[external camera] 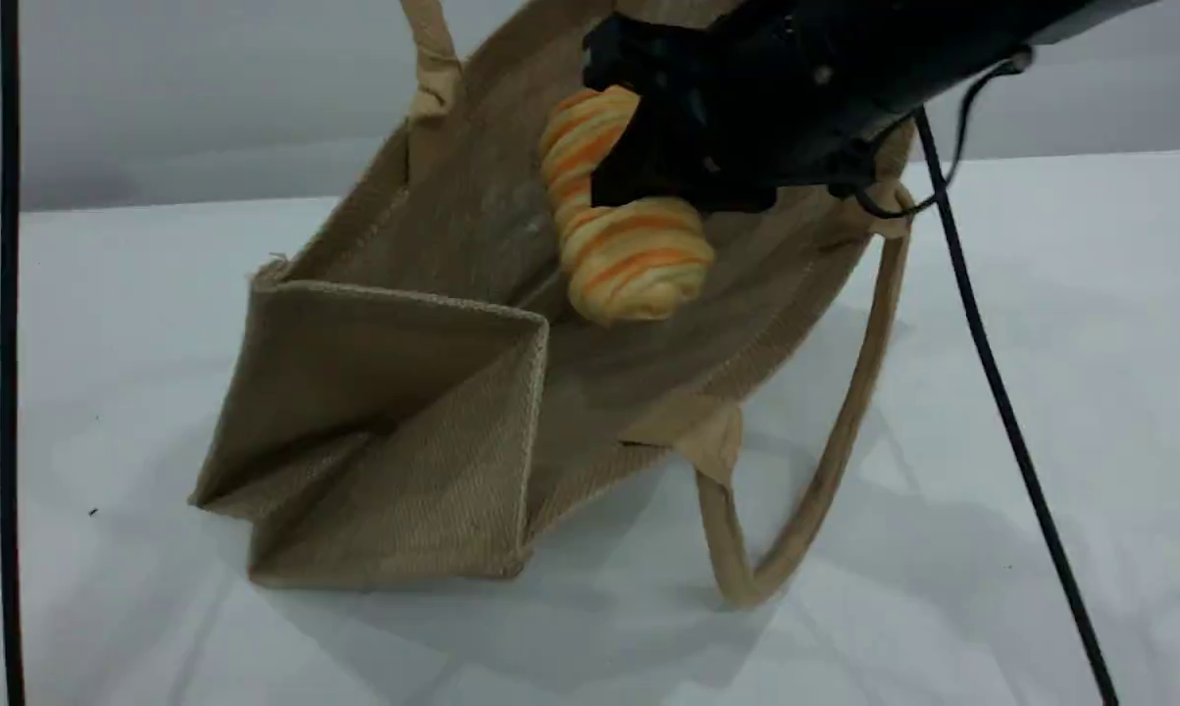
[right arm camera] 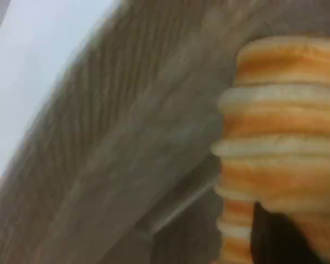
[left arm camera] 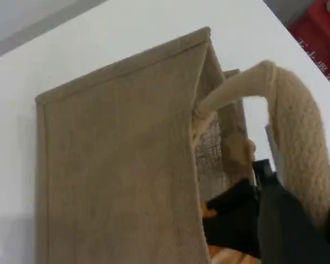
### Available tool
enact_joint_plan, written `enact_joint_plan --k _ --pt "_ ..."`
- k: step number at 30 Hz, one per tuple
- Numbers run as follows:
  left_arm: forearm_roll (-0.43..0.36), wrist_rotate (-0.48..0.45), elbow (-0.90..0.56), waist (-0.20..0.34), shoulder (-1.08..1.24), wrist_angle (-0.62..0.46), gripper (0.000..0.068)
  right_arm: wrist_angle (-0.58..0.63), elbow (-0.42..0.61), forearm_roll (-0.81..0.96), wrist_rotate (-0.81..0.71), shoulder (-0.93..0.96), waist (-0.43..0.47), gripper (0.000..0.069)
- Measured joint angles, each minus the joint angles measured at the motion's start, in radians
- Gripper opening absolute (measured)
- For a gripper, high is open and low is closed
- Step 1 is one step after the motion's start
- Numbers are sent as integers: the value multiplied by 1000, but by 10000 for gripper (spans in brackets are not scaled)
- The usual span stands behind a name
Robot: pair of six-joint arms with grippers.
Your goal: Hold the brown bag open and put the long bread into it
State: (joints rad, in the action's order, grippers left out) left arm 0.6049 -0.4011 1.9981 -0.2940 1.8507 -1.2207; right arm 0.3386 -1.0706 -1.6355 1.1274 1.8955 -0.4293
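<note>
Lying tilted across the middle of the scene view on the white table (external camera: 1041, 392), the brown bag (external camera: 403, 431), mouth gaping toward the upper right and folded gusset end facing the lower left. Hanging inside that mouth, upper centre of the frame, the long bread (external camera: 624, 245), orange-striped end pointing down toward the bag's inner wall. Clamping tight on the loaf from the top right, the right gripper (external camera: 648, 167), its black body covering the loaf's middle; dangling from the arm down to the lower right corner, a black cable (external camera: 1001, 412). Drooping to the table at lower right of centre, one beige handle (external camera: 815, 500); rising out of the frame's top left of centre, the other handle (external camera: 433, 59).

Arching across the right side of the left wrist view, that raised handle (left arm camera: 297, 132), passing over the left gripper (left arm camera: 297, 220) at the bottom right, jaws pressed together on the strap. Filling the left and centre there, the bag's outer wall (left arm camera: 115, 165).

Filling the right half of the blurred right wrist view, the bread (right arm camera: 280, 143), with coarse bag weave (right arm camera: 115, 154) behind it at left.
</note>
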Motion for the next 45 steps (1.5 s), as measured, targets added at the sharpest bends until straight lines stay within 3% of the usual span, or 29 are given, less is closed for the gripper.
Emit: enact_joint_plan --k 7,10,18,21,32,38,45 --pt "0 2 0 0 0 0 83 -8 -26 24 16 24 1 84" --pt "0 2 0 0 0 0 83 18 -26 24 39 24 1 116" --pt "0 2 0 0 0 0 83 68 -26 21 82 22 1 413" --pt "0 2 0 0 0 0 83 95 -25 21 89 8 1 473" --pt "-3 -2 0 0 0 0 83 104 -24 175 34 -137 1 488" --pt "-3 -2 0 0 0 0 83 178 -24 381 -118 -236 25 488" --pt "1 -4 -1 -4 13 0 83 345 -24 677 -382 -411 129 488"
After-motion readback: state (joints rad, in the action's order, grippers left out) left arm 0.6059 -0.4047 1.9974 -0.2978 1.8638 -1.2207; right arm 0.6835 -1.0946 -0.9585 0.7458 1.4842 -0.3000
